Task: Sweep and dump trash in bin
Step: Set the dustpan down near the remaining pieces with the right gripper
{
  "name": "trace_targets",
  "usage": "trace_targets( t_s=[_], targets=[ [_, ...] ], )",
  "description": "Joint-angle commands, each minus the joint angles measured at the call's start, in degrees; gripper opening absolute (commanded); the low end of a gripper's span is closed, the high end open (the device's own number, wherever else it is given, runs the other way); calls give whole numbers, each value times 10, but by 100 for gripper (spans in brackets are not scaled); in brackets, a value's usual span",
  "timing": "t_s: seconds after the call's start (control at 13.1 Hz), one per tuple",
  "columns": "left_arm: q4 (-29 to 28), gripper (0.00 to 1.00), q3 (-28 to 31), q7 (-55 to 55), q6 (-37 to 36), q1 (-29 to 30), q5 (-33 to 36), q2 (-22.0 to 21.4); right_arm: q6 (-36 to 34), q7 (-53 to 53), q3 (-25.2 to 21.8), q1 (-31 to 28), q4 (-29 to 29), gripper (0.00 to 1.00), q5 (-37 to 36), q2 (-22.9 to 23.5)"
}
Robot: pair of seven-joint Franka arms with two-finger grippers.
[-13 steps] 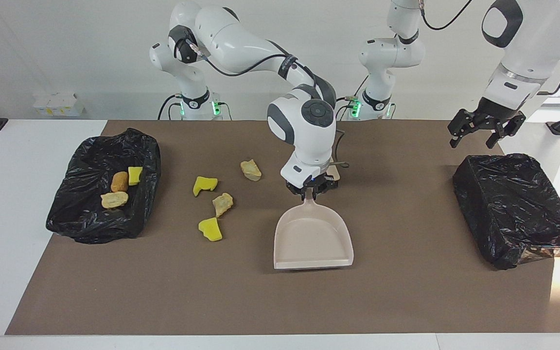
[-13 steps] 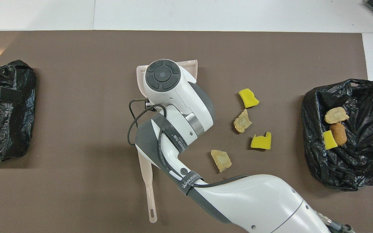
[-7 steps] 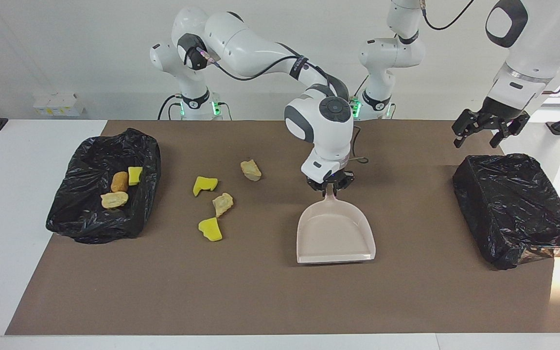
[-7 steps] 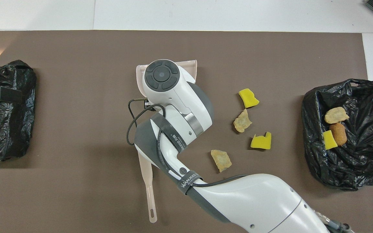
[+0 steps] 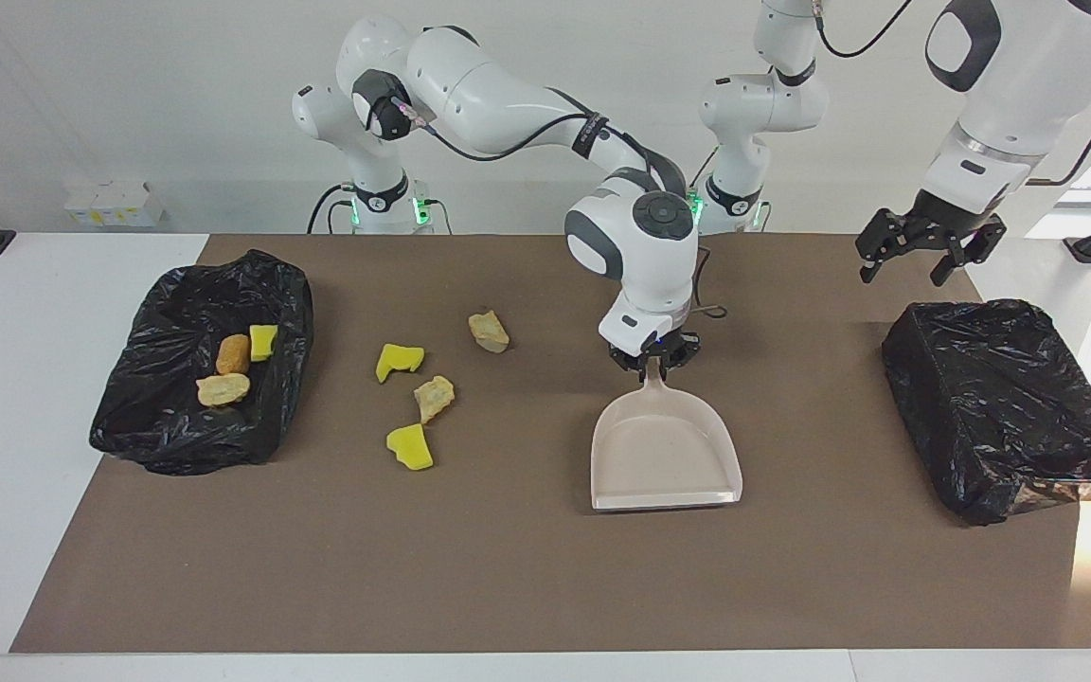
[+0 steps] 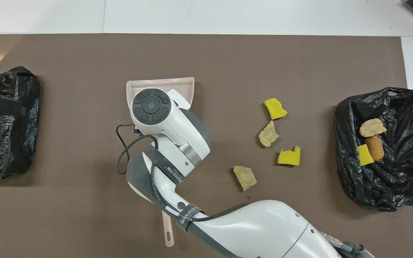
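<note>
Right end effector (image 5: 654,361) clamps the dustpan (image 5: 667,453) handle; left end effector (image 5: 921,251) hangs spread over the table (image 5: 527,578). Three trash lumps (image 5: 233,365) lie binned (image 5: 167,379); four loose lumps (image 5: 422,398) remain unswept.

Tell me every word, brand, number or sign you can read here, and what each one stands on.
"WANJEED": on the dark strap that ties the cable to the right arm, low in the overhead view.
The second strap, farther along the same arm, has printed letters that are only partly readable.
Nothing else in either view bears text that can be read.
</note>
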Motion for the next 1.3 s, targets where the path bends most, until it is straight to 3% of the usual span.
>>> trace_targets(
  t_s=[0.0, 0.23, 0.3, 0.38, 0.84, 1.07, 1.22],
  targets=[
    [-11, 100, -1, 4, -13, -9, 9, -14, 21, 8, 7, -4, 4, 0, 24, 9],
    [-10, 100, -2, 4, -32, -8, 9, -15, 14, 9, 7, -4, 3, 0, 22, 8],
    [-9, 100, -2, 3, -33, -9, 9, -15, 13, 8, 7, -5, 3, 7, 18, 6],
    [-9, 100, -3, 4, -37, -9, 9, -15, 13, 5, 7, -5, 3, 22, 19, 4],
    [-9, 100, -10, 10, -30, -6, 9, -15, 12, 10, 7, -5, -12, 48, 24, -10],
    [-9, 100, -9, 10, -26, -7, 9, -15, 10, 10, 7, -4, -52, 54, 28, -56],
    [-9, 100, -9, 10, -16, -7, 9, -15, 10, 14, 7, -1, -122, 55, 29, -114]
  ],
)
